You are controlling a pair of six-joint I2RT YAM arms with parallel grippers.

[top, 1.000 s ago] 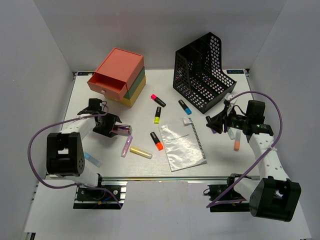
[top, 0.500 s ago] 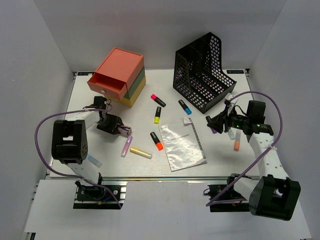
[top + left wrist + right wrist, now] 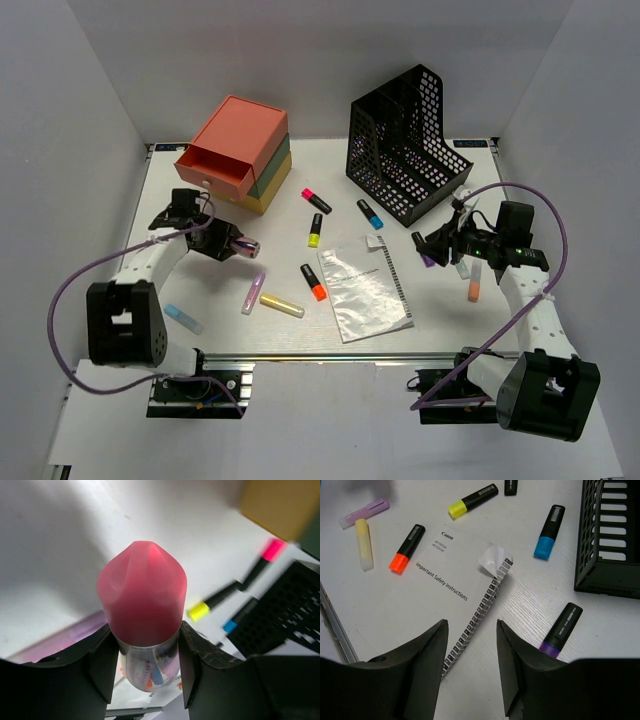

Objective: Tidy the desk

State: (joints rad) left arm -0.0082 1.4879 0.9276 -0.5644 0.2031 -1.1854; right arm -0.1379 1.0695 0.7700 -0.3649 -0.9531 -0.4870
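Observation:
The white desk (image 3: 450,310) is strewn with highlighters and a booklet (image 3: 365,288). My left gripper (image 3: 225,243) is shut on a thick, shiny pink-and-silver cylinder. It holds the cylinder just above the desk, in front of the drawer box (image 3: 235,150). My right gripper (image 3: 440,245) is open and empty, well above the desk beside the booklet's spiral edge (image 3: 485,605). A purple highlighter (image 3: 562,630) lies next to its right finger.
A black mesh file holder (image 3: 405,145) stands at the back right. The drawer box's top pink drawer is pulled out. Loose highlighters include pink (image 3: 316,200), yellow (image 3: 314,230), blue (image 3: 370,213), orange (image 3: 313,282), lilac (image 3: 253,293), pastel yellow (image 3: 282,305), pastel blue (image 3: 184,318) and pastel orange (image 3: 474,283).
My left gripper has risen and moved a little toward the drawer box with the shiny pink-and-silver cylinder in it. The left arm's links have swung. The right arm has barely moved.

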